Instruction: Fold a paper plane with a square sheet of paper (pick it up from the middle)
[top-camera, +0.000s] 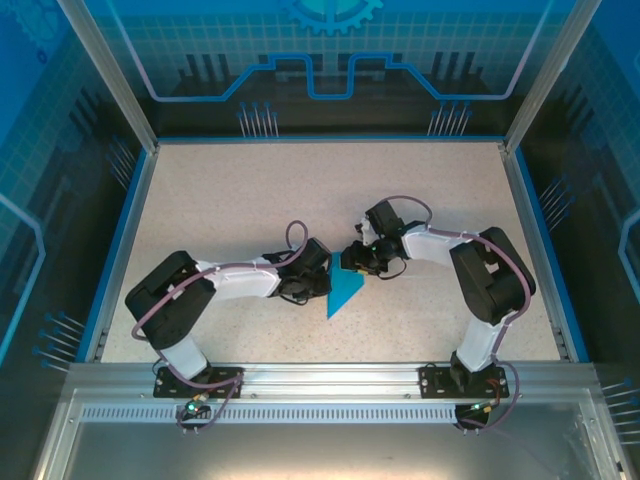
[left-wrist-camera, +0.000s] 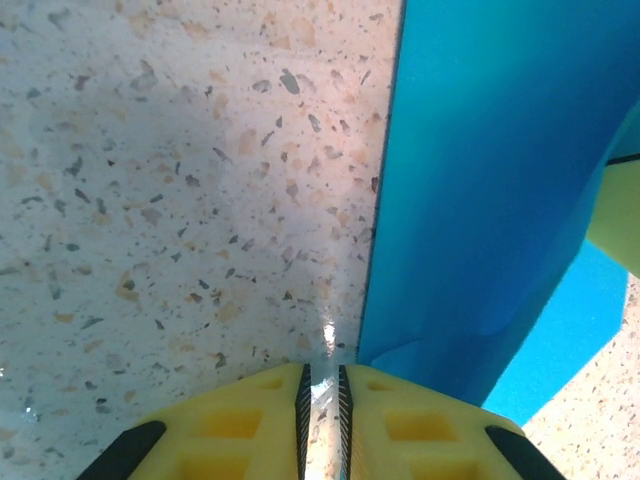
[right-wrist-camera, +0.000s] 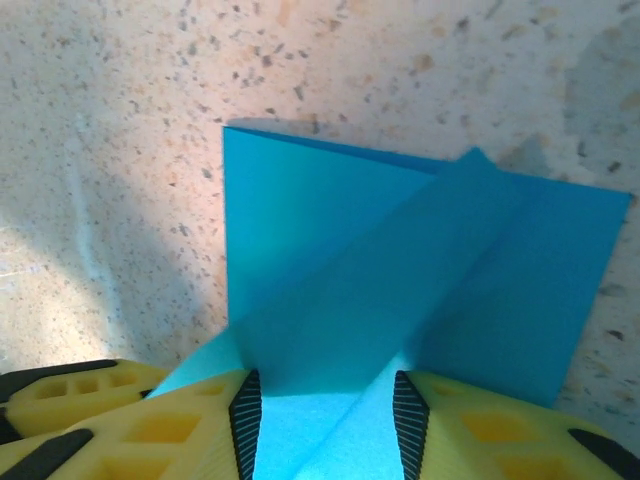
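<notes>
- My left pincer (top-camera: 308, 278) sits at 9 o'clock of the teal paper sheet (top-camera: 343, 292), right against its edge, in the top view.
- My right pincer (top-camera: 358, 260) is on the sheet's 12 o'clock end. The two pincers are close together, near the middle of the speckled table (top-camera: 230, 200).
- Sheet is partly folded. From above it's a wedge, wide at 12 and tapering to a point at 6-7 o'clock, flat on the table.
- Left wrist view: left pincer (left-wrist-camera: 322, 378) has its yellow fingers (left-wrist-camera: 235, 425) almost together, with a thin slit between the ridged pads.
- Bare table shows through that slit, no paper in it.
- The sheet (left-wrist-camera: 480, 200) fills the 1-4 o'clock side, its long straight edge running 12 to 6 and its lower corner touching my finger at 5 o'clock.
- A lighter blue layer shows at 4 o'clock, under the upper layer.
- A yellow finger (left-wrist-camera: 622, 215) of my other pincer comes in at 3 o'clock, over the sheet.
- Right wrist view: right pincer (right-wrist-camera: 327, 392) has its fingers (right-wrist-camera: 170, 430) well apart, straddling the sheet (right-wrist-camera: 330, 250).
- Paper runs through the gap, not squeezed.
- A diagonal flap crosses from 6 up to 1 o'clock over a rectangular layer.
- Rectangle corners sit at 11 and 3 o'clock, flat on the table.
</notes>
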